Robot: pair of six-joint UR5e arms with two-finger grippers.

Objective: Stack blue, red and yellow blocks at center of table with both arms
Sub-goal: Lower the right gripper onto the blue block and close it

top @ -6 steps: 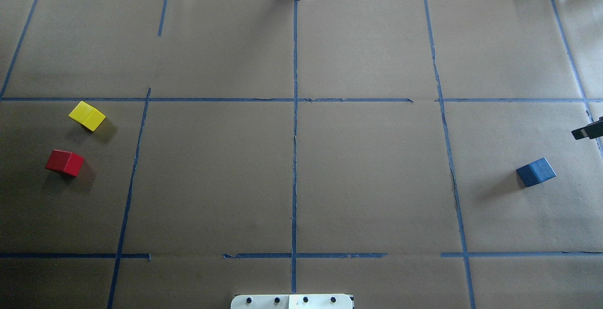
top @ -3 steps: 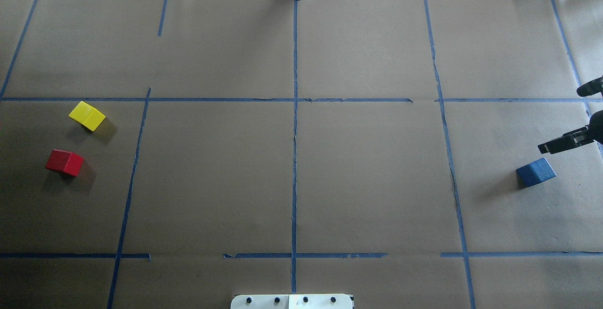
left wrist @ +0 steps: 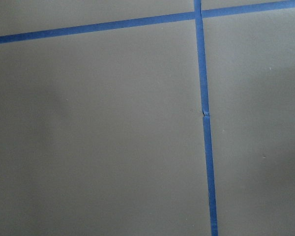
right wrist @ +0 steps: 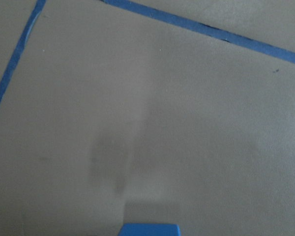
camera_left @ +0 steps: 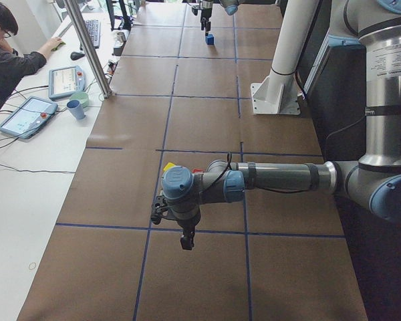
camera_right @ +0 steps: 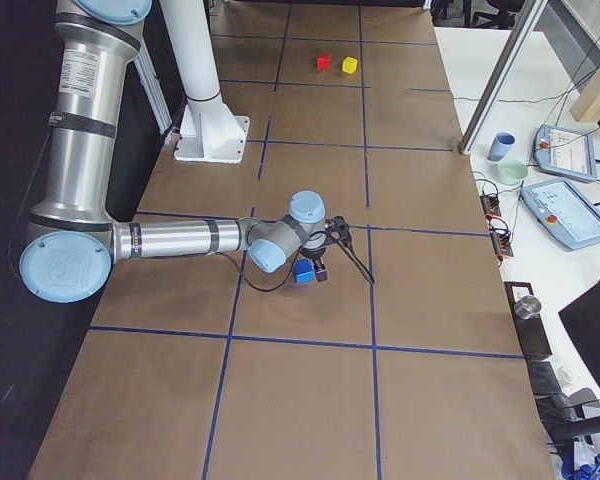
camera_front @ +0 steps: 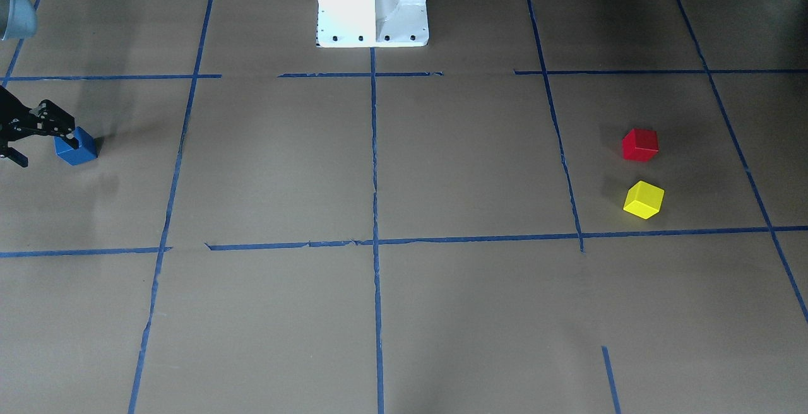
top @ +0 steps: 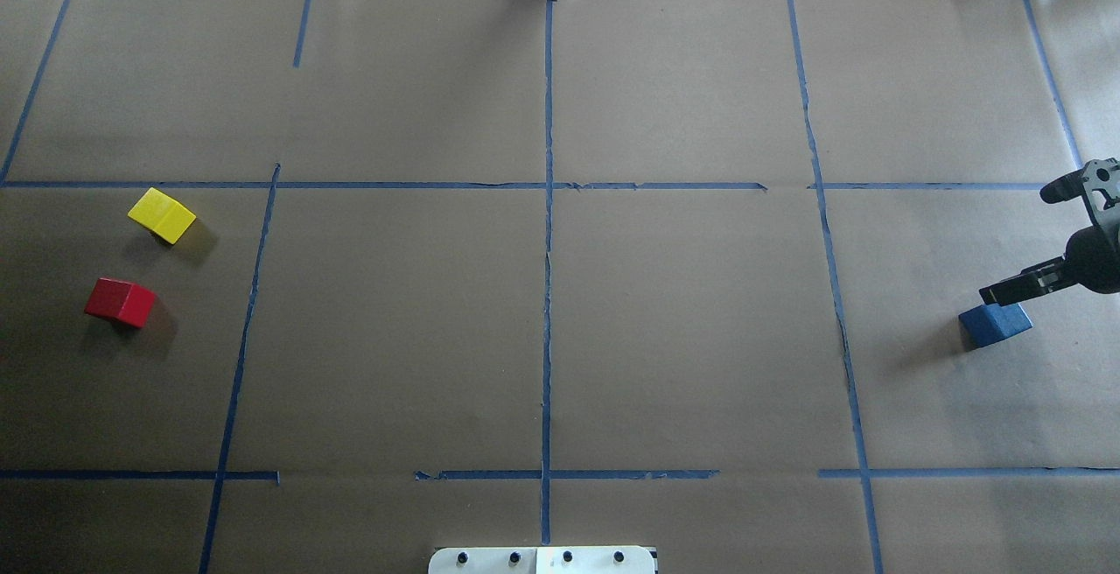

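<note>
The blue block (top: 996, 325) lies at the table's right side; it also shows in the front view (camera_front: 78, 149) and at the bottom edge of the right wrist view (right wrist: 149, 229). My right gripper (top: 1015, 246) is open, jaws spread wide, just beyond the block, with one fingertip (top: 990, 296) over its far edge. The yellow block (top: 162, 214) and the red block (top: 121, 301) lie apart at the left side. My left gripper (camera_left: 185, 235) shows only in the exterior left view, hanging near those two blocks; I cannot tell whether it is open or shut.
Blue tape lines (top: 548, 294) divide the brown paper into a grid. The robot's white base (camera_front: 372, 4) stands at the table's near edge. An operator (camera_left: 10, 53) sits at a side desk with tablets and a cup.
My right gripper has come in from the right edge, toward the blue block, and now reaches its far edge. The blocks have not moved.
</note>
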